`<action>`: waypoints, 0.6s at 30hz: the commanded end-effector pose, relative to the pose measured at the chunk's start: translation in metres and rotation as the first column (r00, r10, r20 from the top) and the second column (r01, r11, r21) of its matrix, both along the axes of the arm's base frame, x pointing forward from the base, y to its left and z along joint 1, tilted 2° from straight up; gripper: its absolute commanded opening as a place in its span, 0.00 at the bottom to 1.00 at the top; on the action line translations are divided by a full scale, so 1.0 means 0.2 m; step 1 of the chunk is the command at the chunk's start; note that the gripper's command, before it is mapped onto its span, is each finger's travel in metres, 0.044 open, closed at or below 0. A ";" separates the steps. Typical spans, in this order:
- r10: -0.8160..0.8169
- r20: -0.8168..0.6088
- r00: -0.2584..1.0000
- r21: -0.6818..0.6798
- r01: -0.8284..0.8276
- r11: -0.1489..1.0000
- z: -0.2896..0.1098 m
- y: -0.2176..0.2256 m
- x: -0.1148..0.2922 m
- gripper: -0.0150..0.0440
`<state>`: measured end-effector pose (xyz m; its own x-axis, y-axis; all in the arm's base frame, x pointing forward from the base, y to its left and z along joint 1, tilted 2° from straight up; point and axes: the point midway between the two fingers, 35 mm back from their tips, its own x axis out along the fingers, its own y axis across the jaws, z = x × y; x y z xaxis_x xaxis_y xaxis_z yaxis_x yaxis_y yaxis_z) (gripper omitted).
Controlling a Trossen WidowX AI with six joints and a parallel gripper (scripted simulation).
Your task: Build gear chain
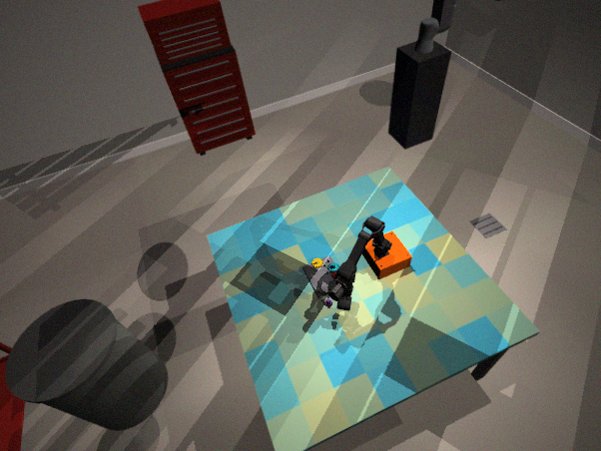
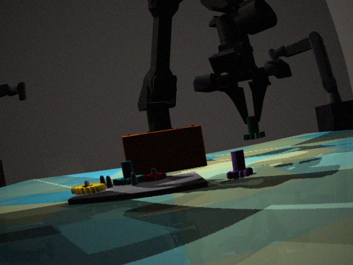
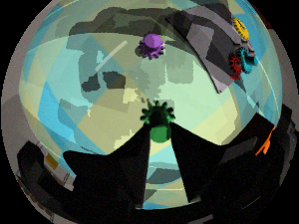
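My gripper (image 2: 253,118) (image 3: 158,127) is shut on the green gear (image 2: 253,129) (image 3: 158,115) by its tall hub and holds it above the table, teeth down. The purple gear (image 1: 328,302) (image 2: 238,164) (image 3: 151,45) stands upright on the table between the held gear and the board. On the grey board (image 2: 187,179) (image 3: 201,59) sit the red gear (image 2: 155,176) (image 3: 234,67), the teal gear (image 1: 333,267) (image 2: 127,171) (image 3: 245,61) beside it, and the yellow gear (image 1: 314,262) (image 2: 88,189) (image 3: 240,29) at the far end. Several bare pegs (image 2: 133,179) show near the teal gear.
The orange block (image 1: 389,256) (image 2: 165,149) under the arm's base stands behind the board. The patchwork table (image 1: 344,361) carries strong shadows. Another dark arm shape (image 2: 325,67) shows in the background at the right of the exterior view.
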<state>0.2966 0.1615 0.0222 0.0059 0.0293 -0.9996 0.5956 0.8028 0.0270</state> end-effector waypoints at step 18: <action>-0.004 0.007 1.000 0.008 0.004 1.000 0.37 -0.01 -0.03 0.25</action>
